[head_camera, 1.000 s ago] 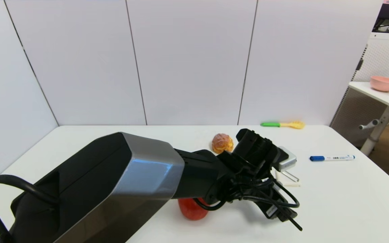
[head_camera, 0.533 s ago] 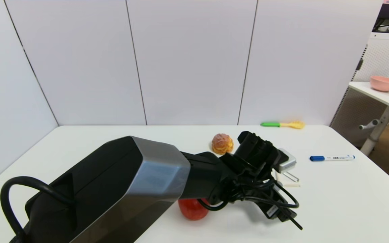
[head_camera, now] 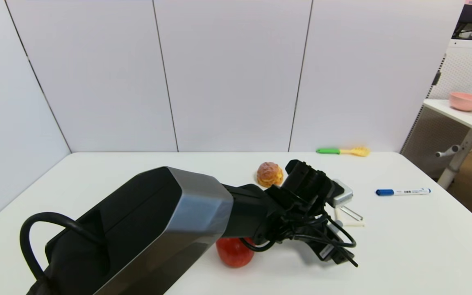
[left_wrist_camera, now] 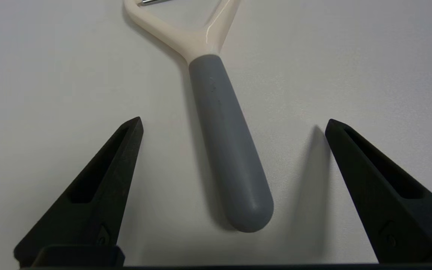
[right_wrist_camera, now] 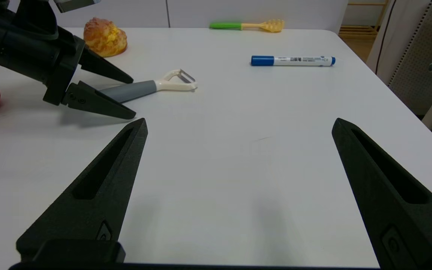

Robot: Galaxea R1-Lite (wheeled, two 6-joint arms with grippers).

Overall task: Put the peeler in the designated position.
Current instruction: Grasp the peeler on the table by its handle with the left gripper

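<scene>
- Red fruit-like object [head_camera: 234,255] behind the left forearm, well back from the fingertips; only an edge caught in the right wrist view.
- Pastry [head_camera: 270,173] just past the wrist, on its far side.
- Left gripper [right_wrist_camera: 131,95] low over the white table [head_camera: 404,246], spread wide, holding nothing; fingers [left_wrist_camera: 103,187] set either side of the grey handle, clear of it.
- Peeler [left_wrist_camera: 223,146] flat on the bare tabletop, handle end between the open fingers, cream fork and blade pointing away from them.
- From the head: handle hidden under the wrist, only the fork and blade [head_camera: 348,217] peeking out beyond it. From the right wrist: peeler in side view, handle end hidden behind the near finger.
- Green-handled yellow utensil [head_camera: 342,151] far beyond the fingertips, near the back wall panels.
- Blue-capped marker [head_camera: 402,191] well off to the right of the fingertips.
- Right gripper [right_wrist_camera: 238,125] near the front edge, wide apart, empty, aimed across the table; out of the head view.
- Side desk with a pink bowl [head_camera: 464,101] at far right.
</scene>
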